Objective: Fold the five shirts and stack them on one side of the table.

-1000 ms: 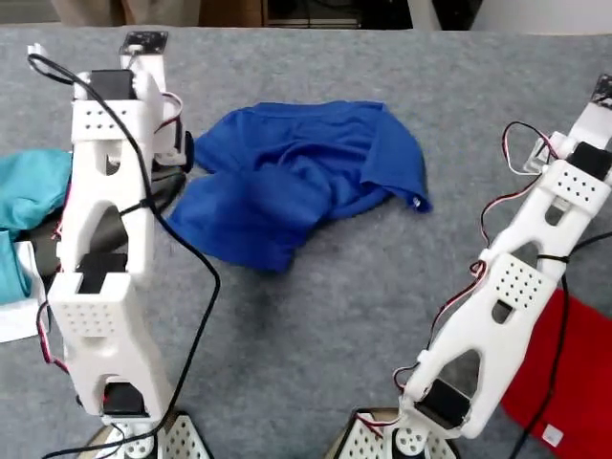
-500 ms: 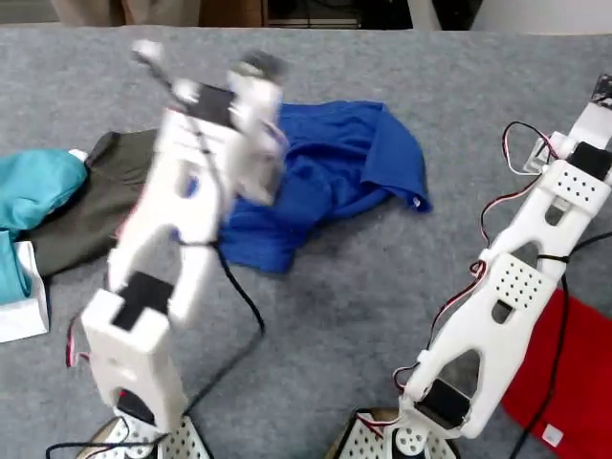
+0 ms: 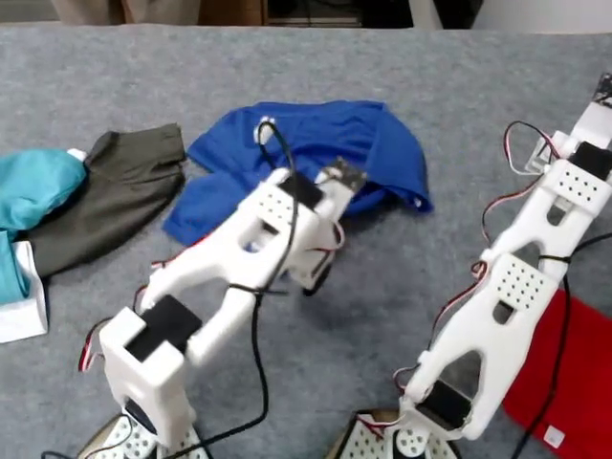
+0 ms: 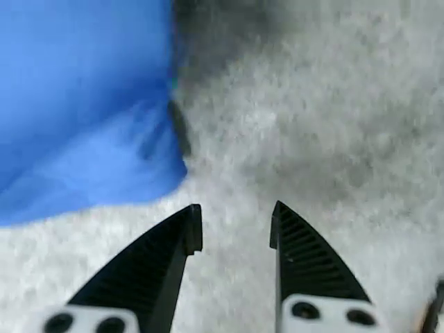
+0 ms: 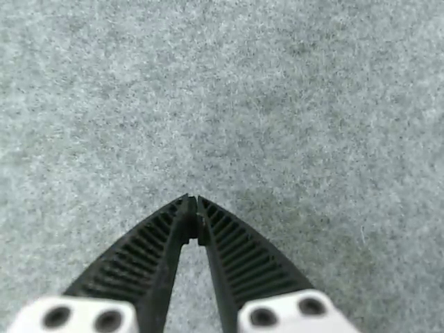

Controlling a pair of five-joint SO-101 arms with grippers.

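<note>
Blue shirt (image 3: 316, 143): lies crumpled on the grey counter (image 3: 402, 287), toward the far middle, between the two arms. Not folded.

Handling (judgement): thin knit cloth, light and limp. It will sag and trail from any single hold and may drag on the felt-like surface rather than slide. No stiffness to push against. Best taken at a free edge or corner, such as the hem showing in the left wrist view, pinching one layer so the bunch opens out when lifted.

Left tool (image 4: 236, 208): fingers parted a moderate way, nothing between them. It is over bare counter, just beside the shirt's near edge, not touching the cloth.

Right tool (image 5: 193, 202): fingers closed tip to tip, empty, above bare counter well apart from the blue shirt.

Others: olive shirt (image 3: 115, 196) and teal shirt (image 3: 33, 186) at one side, touching. Red shirt (image 3: 574, 373) at the opposite side.
</note>
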